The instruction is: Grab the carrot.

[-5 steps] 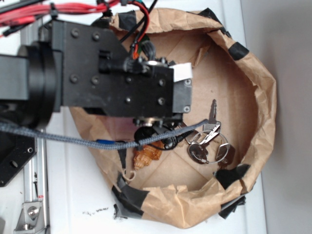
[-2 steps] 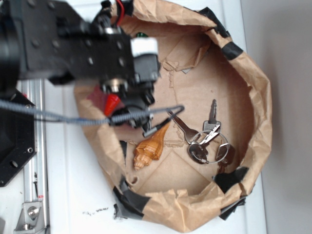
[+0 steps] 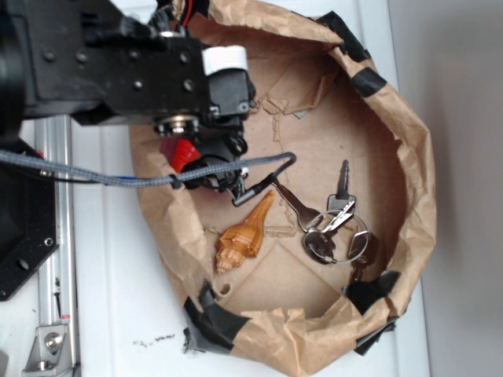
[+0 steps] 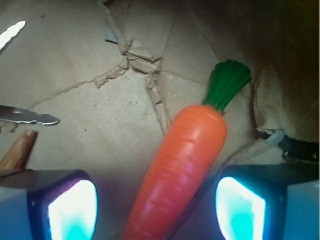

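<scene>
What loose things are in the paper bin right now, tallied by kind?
Carrot: 1
Seashell: 1
Key bunch: 1
Total: 3

The carrot lies between the open fingers of the hand, seen best in the wrist view.

The carrot (image 4: 185, 160) is glossy bright orange with a dark-green stem, and the gripper's (image 4: 155, 210) fingertips (image 4: 72, 210) glow pale cyan-white in dark housings. The crumpled paper bag (image 3: 416, 196) is plain kraft brown patched with black tape (image 3: 369, 78). The seashell (image 3: 245, 236) is amber-brown and ridged beside silver keys (image 3: 334, 228); the arm (image 3: 102, 63) is matte black.
</scene>
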